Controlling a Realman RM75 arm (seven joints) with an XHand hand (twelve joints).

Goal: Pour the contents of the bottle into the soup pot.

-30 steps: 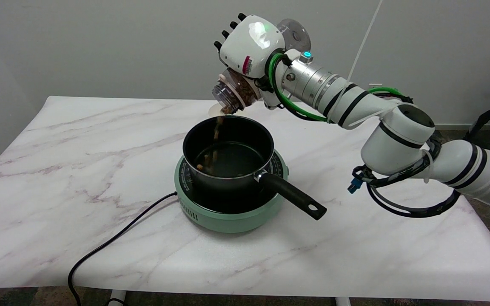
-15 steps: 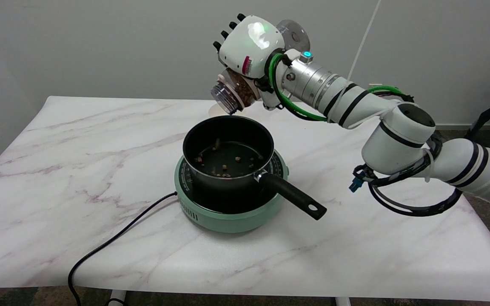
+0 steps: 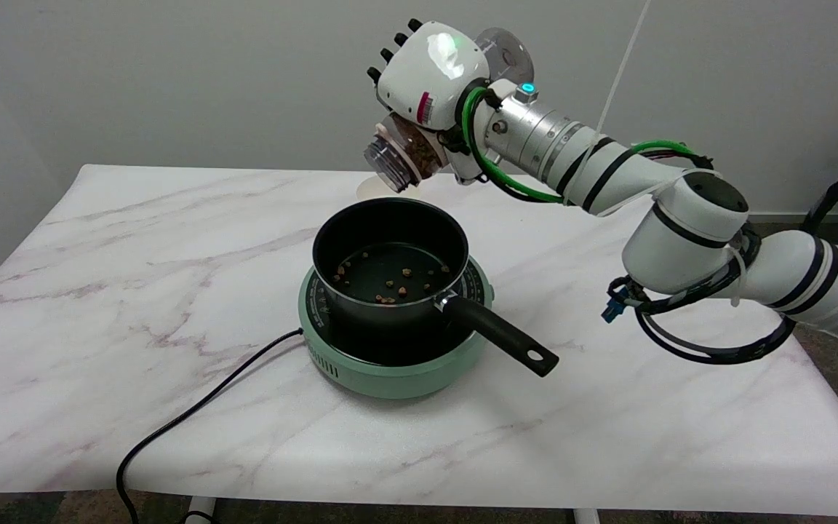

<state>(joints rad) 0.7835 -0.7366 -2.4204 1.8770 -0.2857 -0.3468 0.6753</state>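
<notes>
One view only, head camera: the right hand (image 3: 430, 73) is wrapping its fingers around the bottle (image 3: 404, 151) and holding it in the air above the far rim of the soup pot (image 3: 390, 271) — white back of the hand is facing the camera, so I cannot tell exactly how the fingers are lying on the far side. The bottle's long axis is running tilted, open mouth pointing down and to the picture's left, base showing past the hand at the upper right. The mouth is sitting just above and slightly behind the pot's far edge, not touching it. Brown pieces (image 3: 390, 280) are lying scattered on the pot floor; more brown bits are showing inside the bottle near the neck, so in my judgement the pour is only partly done. Nothing is visibly falling right now. The pot is sitting on the green hotplate (image 3: 390, 367), handle pointing toward lower right. Next move likely needs more tilt — mouth kept over the pot opening.
</notes>
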